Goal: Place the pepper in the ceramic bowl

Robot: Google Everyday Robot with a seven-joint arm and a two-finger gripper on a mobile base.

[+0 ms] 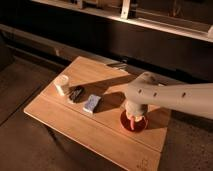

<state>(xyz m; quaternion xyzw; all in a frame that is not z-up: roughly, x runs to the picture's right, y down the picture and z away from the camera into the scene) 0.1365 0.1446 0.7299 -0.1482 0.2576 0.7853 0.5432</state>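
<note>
The ceramic bowl (pixel 141 126), small, round and red-orange, sits on the right part of the wooden table (pixel 100 130). My gripper (pixel 132 119) hangs from the white arm that reaches in from the right. It points straight down into the bowl's middle. A pale orange streak inside the bowl, right under the gripper, looks like the pepper (pixel 131 124). I cannot tell whether it is held or lying free. The wrist hides the far rim of the bowl.
A small white cup (pixel 62 84) stands at the table's left. A dark crumpled object (pixel 76 93) and a blue-white rectangular block (pixel 92 103) lie beside it. A dark wall with a shelf runs behind the table. The floor drops away on the near and left sides.
</note>
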